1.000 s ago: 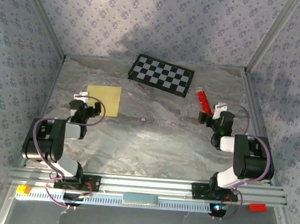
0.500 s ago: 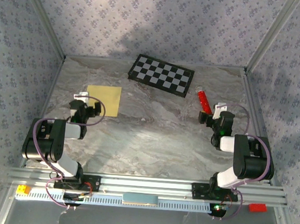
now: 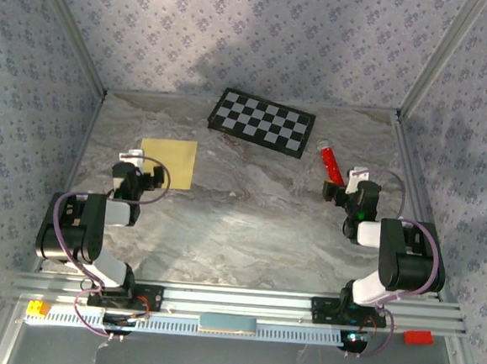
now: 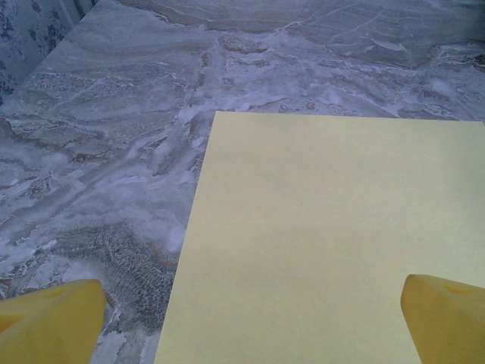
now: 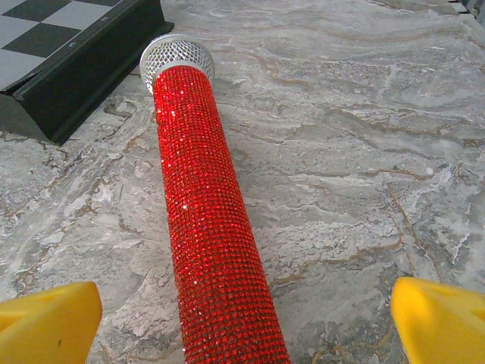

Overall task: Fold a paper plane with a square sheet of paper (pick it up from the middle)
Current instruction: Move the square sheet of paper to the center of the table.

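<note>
Pale-yellow, the paper (image 3: 168,161) lay flat and unfolded on the marbled table (image 3: 248,233), toward the left and back, well apart from the checkerboard (image 3: 262,121) at the rear. The left arm crouched low, elbow back near its base and forearm reaching forward, so the left gripper (image 3: 141,166) hung at the sheet's near left corner. Seen from its wrist, the yellow fingertips (image 4: 49,322) stood wide apart and held nothing, one over the paper and the other over bare table. The right arm mirrored that crouch on the far side. The right gripper (image 3: 347,184) was likewise spread wide and empty, its tips either side of the near end of the red tube (image 5: 212,227), clear of it. The tube lay on the table, pointing away toward the checkerboard's corner.
</note>
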Robot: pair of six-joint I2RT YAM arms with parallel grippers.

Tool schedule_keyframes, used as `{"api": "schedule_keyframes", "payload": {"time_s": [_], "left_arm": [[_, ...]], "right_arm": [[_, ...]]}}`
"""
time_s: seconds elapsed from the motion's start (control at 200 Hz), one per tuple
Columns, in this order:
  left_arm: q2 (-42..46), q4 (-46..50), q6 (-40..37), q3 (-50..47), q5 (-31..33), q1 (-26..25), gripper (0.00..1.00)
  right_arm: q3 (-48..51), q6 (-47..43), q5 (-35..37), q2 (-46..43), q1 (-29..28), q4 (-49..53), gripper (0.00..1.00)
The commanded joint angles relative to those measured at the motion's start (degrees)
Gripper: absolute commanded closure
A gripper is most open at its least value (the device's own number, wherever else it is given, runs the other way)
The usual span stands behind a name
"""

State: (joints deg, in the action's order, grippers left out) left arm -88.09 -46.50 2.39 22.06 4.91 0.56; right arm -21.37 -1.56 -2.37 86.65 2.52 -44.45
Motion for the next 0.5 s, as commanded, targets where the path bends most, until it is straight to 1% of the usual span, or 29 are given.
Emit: {"api": "schedule_keyframes", "payload": {"time_s": [0.0,0.14,0.235,0.33,0.415,0.465,0.495], "left_arm": [[0.6,-2.1,-0.3,0.4,-1.0,0.4,0.0],[2.2,-3.2,0.2,-1.0,-0.5,0.4,0.0],[4.6,-0.6,0.1,-0.6,-0.3,0.4,0.0],[8.7,8.2,0.7,1.9,-0.6,0.6,0.0],[12.4,17.2,1.9,5.0,-1.8,0.6,0.0],[14.6,23.2,5.0,7.5,-1.5,0.6,0.0],[15.5,27.6,8.2,9.3,-0.1,0.7,0.0]], "right_arm": [[-0.8,-0.9,1.2,-0.2,-0.3,-1.3,0.0],[-1.6,-0.8,0.5,-0.1,0.0,0.1,0.0],[-2.0,-1.1,0.5,-0.9,-0.2,1.5,0.0],[-4.5,-1.0,0.8,-3.3,-0.4,7.7,0.0],[-7.5,0.3,0.9,-7.1,-0.3,16.7,0.0],[-9.2,1.9,0.0,-9.6,-0.3,22.5,0.0],[-10.4,4.3,-0.5,-11.1,-0.2,25.7,0.0]]}}
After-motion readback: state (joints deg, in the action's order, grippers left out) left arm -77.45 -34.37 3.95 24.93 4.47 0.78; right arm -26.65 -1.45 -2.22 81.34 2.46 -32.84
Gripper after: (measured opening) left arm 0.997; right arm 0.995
